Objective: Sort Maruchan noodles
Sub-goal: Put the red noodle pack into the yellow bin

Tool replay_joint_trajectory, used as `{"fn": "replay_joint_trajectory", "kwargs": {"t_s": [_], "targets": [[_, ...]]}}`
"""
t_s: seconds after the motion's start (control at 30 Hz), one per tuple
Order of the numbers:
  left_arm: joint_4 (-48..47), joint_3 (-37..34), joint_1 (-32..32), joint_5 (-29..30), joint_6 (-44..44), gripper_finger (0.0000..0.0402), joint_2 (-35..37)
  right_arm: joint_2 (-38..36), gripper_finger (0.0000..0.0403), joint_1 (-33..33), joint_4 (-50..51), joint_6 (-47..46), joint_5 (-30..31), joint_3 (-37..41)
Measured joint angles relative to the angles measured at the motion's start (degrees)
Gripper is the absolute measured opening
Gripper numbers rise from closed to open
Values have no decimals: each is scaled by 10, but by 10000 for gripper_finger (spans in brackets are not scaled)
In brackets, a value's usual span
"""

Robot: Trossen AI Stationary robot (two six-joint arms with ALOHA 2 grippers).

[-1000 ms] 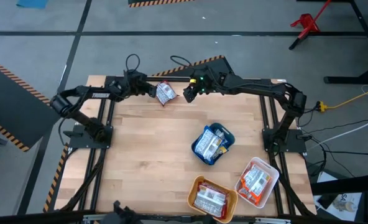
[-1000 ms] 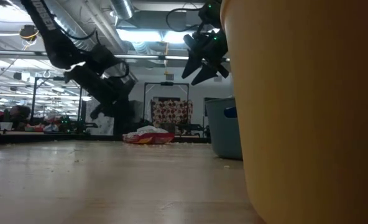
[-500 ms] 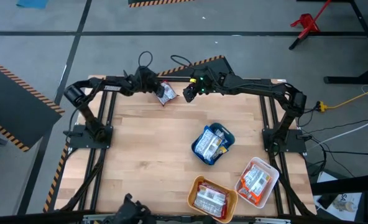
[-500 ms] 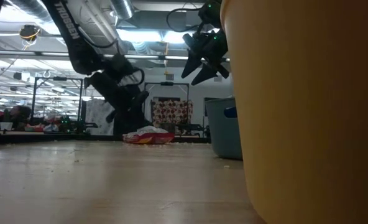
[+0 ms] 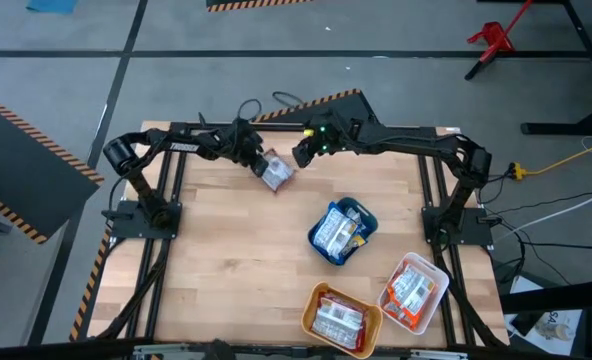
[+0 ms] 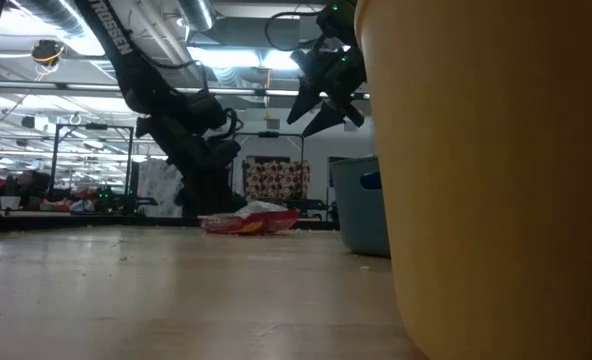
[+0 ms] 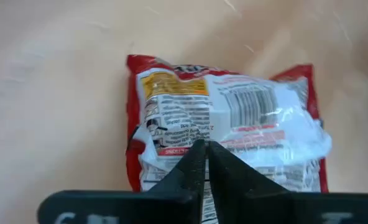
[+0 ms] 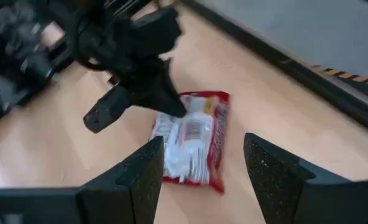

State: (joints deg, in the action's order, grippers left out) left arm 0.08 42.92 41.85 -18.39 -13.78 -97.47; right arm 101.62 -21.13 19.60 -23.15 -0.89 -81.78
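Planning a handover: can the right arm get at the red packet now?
Probably not cleanly: the left gripper, jaws shut, sits on the red packet. The right gripper hovers open beside it.

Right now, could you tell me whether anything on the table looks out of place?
One red-and-white packet lies loose on the table's far side, outside the three trays that hold the other packets. The left gripper is shut on its edge; the right gripper hovers open beside it.
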Motion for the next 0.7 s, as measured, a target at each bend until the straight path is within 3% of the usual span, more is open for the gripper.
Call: {"fn": "replay_joint_trajectory", "kwargs": {"t_s": [0.17, 0.4, 0.53, 0.7], "targets": [[-12, -2, -53, 5, 7, 2, 1, 34, 207, 33, 0, 34, -22, -1], [18, -37, -106, 45, 7, 3, 0, 84, 207, 56, -1, 49, -136, -1], [30, -44, -118, 53, -7, 2, 1, 94, 207, 58, 5, 50, -128, 0], [35, -45, -123, 55, -12, 5, 1, 92, 207, 55, 5, 41, -59, 0]]}}
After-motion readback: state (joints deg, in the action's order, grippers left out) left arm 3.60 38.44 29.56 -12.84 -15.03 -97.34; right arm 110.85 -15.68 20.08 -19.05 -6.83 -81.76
